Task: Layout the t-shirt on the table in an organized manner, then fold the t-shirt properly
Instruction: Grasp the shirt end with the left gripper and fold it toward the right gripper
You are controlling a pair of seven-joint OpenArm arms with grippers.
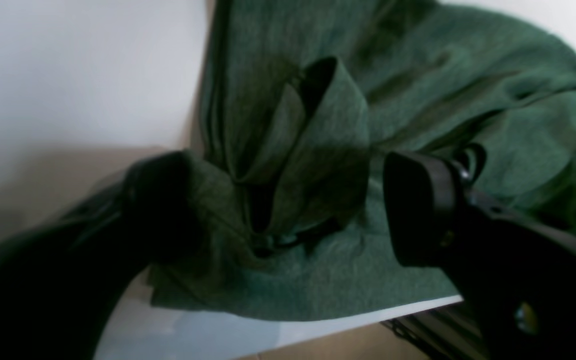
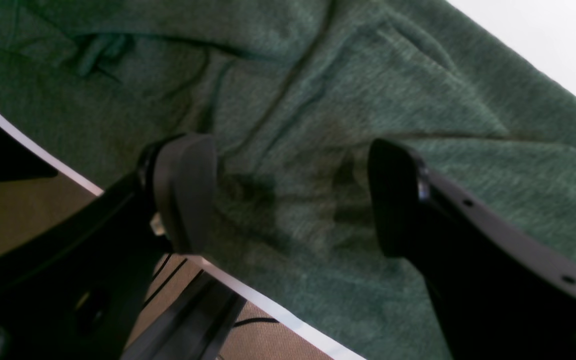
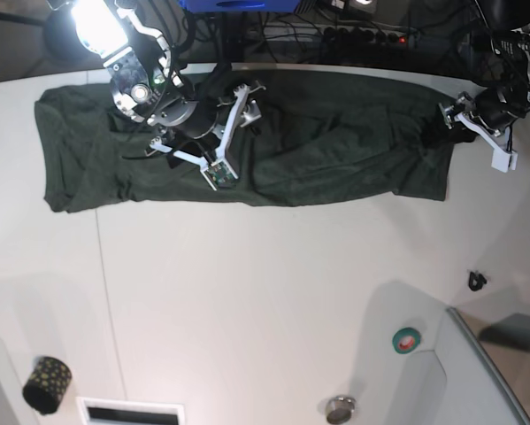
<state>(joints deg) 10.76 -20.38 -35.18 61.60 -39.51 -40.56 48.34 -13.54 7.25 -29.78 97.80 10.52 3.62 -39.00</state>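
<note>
The dark green t-shirt (image 3: 335, 150) lies as a long wrinkled strip along the far side of the white table (image 3: 265, 292). My left gripper (image 3: 443, 122) is at the shirt's right end. In the left wrist view the left gripper (image 1: 288, 205) is open, and a raised fold of the t-shirt (image 1: 313, 150) stands between its fingers, near the table (image 1: 68, 75) edge. My right gripper (image 3: 245, 102) hovers over the shirt's middle. In the right wrist view the right gripper (image 2: 290, 197) is open just above flat t-shirt (image 2: 318, 90) cloth, with bare table (image 2: 543, 40) beyond.
A green tape roll (image 3: 406, 339), a small black object (image 3: 475, 281) and a metal disc (image 3: 340, 409) lie at the front right beside a white bin (image 3: 477, 372). A dark patterned cylinder (image 3: 48, 382) stands front left. Cables sit behind the table.
</note>
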